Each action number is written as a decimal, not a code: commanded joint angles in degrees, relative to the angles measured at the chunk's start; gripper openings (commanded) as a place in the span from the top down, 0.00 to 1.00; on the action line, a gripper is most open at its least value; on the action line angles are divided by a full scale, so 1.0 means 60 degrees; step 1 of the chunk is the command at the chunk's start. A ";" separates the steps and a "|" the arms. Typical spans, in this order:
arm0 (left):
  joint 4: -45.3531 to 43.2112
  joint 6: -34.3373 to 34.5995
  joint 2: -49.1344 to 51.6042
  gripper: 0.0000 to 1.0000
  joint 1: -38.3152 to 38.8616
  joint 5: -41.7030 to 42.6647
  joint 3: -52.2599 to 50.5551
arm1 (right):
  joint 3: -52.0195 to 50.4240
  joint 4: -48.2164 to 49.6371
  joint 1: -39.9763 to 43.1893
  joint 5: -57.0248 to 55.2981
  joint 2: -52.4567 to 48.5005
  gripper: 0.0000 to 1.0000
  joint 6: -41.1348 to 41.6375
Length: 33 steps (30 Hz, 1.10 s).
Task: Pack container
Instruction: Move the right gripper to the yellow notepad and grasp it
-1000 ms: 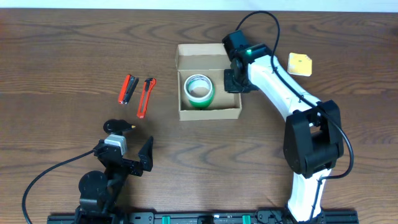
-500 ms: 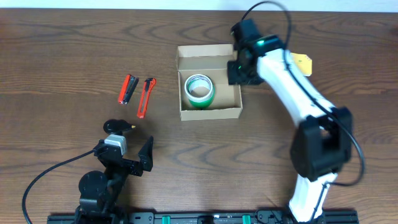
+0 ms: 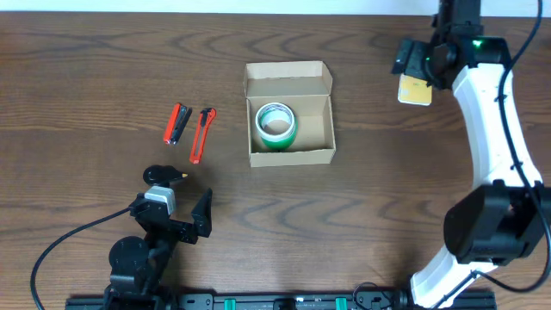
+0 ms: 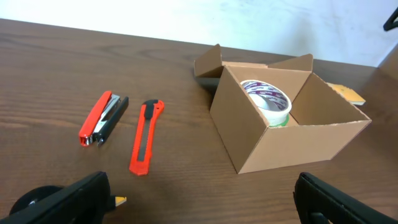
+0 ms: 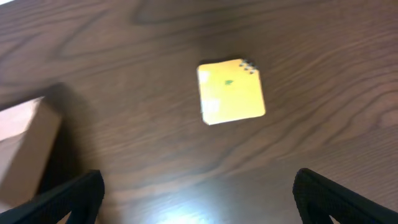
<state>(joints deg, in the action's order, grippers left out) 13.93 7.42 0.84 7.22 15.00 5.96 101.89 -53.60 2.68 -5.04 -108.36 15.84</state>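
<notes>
The container is a small tan cardboard box standing open at mid-table, its flap lid folded back. A roll of tape with a green rim lies inside it, and the left wrist view shows both the container and the roll. My right gripper hovers open and empty at the back right, over a yellow notepad. In the right wrist view the notepad lies ahead of the gripper. My left gripper rests open at the front left, far from the container.
A red stapler and a red utility knife lie left of the container, also seen as stapler and knife. A small black object with a yellow tip sits beside the left gripper.
The right gripper has opened and moved from the container's right side up and to the right, over the yellow notepad. The left arm has not moved.
</notes>
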 commanded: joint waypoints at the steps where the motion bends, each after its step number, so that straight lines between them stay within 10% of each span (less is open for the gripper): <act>1: 0.0062 -0.0138 -0.0080 0.05 -0.0040 -0.0069 -0.0240 | -0.0051 0.0142 0.0244 -0.0124 -0.0492 0.01 -0.0131; 33: 0.0062 -0.0138 -0.0080 0.05 -0.0040 -0.0073 -0.0240 | 0.2240 0.0310 0.0896 -0.0087 -0.3723 0.01 -0.0444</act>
<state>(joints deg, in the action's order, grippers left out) 13.93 7.42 0.84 7.22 15.00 5.96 112.16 -51.20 6.87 -5.15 -127.52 14.28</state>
